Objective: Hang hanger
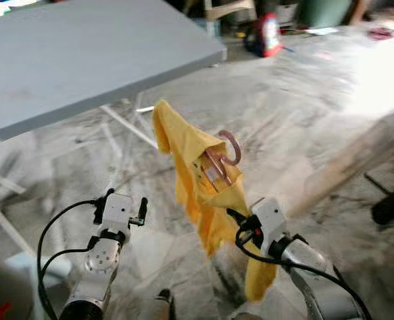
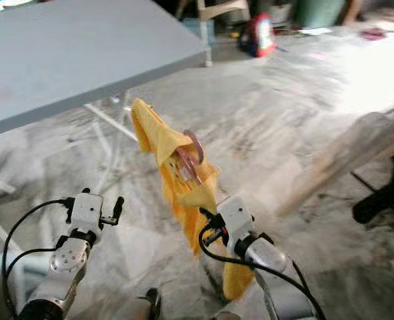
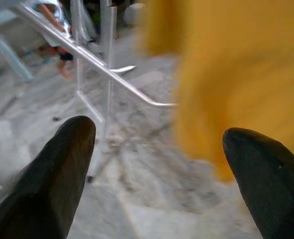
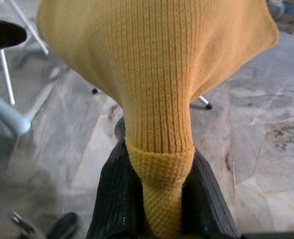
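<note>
Right pincer (image 4: 159, 199) around yellow garment (image 1: 197, 180), hanger (image 1: 221, 160) inside

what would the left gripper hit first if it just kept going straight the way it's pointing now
Probably the yellow garment held by the right gripper. In the left wrist view it hangs ahead, towards one finger of the open left gripper; dead centre shows floor and the table's metal legs. Depth is unclear, so it might just brush past.

No legible text or labels
</note>
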`<state>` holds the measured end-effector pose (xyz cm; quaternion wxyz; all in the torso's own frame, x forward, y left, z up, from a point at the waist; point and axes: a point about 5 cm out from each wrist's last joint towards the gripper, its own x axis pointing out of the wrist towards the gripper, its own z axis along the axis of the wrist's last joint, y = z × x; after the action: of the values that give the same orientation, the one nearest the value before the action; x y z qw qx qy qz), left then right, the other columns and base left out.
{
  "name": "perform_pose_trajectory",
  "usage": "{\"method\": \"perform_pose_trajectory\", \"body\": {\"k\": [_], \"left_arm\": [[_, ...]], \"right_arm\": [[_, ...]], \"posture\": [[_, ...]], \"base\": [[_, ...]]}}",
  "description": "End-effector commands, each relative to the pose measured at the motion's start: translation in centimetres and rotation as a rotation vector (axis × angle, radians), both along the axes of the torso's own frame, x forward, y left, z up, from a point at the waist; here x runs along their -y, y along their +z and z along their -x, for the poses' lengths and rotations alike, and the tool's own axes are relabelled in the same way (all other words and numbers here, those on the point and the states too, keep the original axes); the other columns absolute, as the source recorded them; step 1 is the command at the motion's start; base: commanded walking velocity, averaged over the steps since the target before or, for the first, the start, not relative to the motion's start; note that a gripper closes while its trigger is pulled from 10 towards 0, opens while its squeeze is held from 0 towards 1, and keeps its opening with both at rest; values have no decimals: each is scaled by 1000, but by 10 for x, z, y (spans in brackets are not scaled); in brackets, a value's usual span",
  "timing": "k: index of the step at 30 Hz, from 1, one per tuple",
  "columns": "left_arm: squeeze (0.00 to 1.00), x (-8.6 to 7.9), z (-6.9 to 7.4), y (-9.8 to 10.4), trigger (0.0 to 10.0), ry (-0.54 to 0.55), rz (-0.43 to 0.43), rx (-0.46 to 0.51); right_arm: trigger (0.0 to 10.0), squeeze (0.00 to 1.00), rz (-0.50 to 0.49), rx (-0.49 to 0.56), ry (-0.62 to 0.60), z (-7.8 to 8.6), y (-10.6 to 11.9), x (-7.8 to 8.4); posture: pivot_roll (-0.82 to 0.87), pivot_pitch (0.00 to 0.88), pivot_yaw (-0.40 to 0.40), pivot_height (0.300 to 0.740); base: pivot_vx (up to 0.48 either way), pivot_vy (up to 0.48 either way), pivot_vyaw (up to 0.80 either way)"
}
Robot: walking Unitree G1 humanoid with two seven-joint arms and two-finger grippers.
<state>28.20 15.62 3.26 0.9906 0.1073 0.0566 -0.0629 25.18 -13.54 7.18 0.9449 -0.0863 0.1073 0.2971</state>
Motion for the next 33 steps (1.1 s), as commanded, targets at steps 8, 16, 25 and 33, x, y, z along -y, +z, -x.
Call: {"method": "perform_pose_trajectory", "body": {"k": [8,16,25,33], "left_arm": [[0,3,-7,19,10000,-71,67,65],[0,10,-9,26,10000,-124,82,85],[0,7,-7,24,10000,-140,88,62],[0,8,-8,26,10000,-150,92,61]], "right_arm": [[10000,0,-165,-25,-27,-10,15,-17],[10000,0,93,36,84,-10,24,-7],[10000,0,-82,-188,255,20,28,-10],[10000,0,11,-30,-46,-12,31,4]], "posture": [[-82,206,-5,740],[-84,211,3,740],[-86,213,10,740],[-86,210,19,740]], "base": [[0,0,300],[0,0,0],[0,0,0],[0,0,0]]}}
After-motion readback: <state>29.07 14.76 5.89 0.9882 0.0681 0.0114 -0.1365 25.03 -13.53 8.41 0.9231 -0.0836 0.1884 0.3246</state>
